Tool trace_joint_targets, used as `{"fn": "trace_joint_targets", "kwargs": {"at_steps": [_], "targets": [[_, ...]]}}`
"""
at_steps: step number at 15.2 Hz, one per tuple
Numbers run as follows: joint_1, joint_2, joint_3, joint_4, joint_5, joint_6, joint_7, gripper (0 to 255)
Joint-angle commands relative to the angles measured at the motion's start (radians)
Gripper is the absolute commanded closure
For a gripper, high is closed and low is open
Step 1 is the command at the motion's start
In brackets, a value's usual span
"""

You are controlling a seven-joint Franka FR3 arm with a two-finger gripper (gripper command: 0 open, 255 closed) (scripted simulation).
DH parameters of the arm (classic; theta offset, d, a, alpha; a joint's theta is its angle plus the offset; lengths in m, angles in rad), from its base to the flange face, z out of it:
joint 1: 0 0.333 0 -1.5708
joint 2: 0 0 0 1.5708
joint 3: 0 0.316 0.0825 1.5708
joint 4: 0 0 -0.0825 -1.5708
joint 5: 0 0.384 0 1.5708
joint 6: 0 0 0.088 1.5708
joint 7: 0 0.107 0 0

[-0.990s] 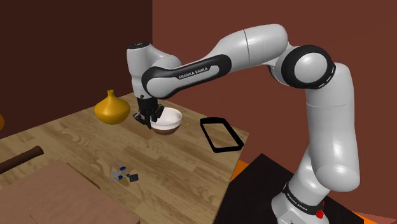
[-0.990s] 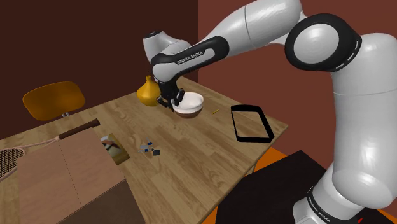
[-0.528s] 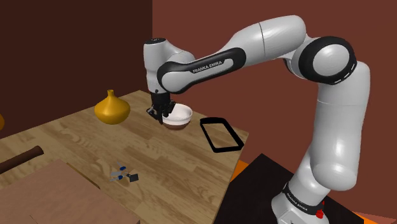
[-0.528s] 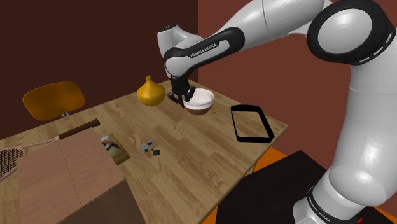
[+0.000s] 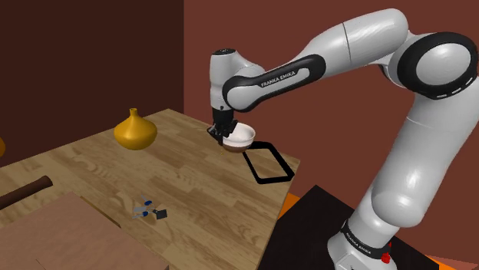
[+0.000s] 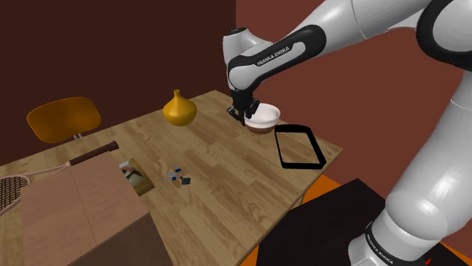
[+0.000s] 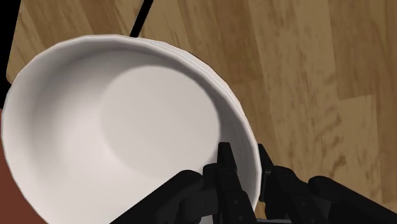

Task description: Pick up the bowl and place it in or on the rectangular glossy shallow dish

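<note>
The bowl (image 5: 239, 136) (image 6: 264, 116) (image 7: 121, 133) is white inside with a brown underside. It hangs above the wooden table (image 5: 192, 180), just short of the far end of the dish. My gripper (image 5: 222, 133) (image 6: 243, 116) (image 7: 245, 167) is shut on the bowl's rim, one finger inside and one outside. The rectangular shallow dish (image 5: 268, 162) (image 6: 299, 145) has a black rim and lies flat near the table's corner, toward the stand. In the wrist view a black edge of the dish (image 7: 141, 18) shows past the bowl.
A yellow gourd-shaped vase (image 5: 136, 130) (image 6: 179, 109) stands farther back on the table. A small blue and black object (image 5: 150, 210) lies mid-table. A brown box (image 6: 83, 204) sits at the near end, with an orange chair (image 6: 63, 119) beyond. A dark red wall (image 5: 253, 38) rises close behind the table.
The bowl has been lifted off the table and carried toward the dish, to the right in both exterior views. The gripper has stayed shut on its rim.
</note>
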Motion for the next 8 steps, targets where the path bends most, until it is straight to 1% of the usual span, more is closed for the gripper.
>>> {"fn": "trace_joint_targets", "kwargs": {"at_steps": [1, 8], "targets": [[-0.026, -0.057, -0.017, -0.064, 0.019, 0.019, -0.05, 255], [-0.099, -0.217, -0.1, -0.243, 0.06, 0.074, -0.224, 255]]}}
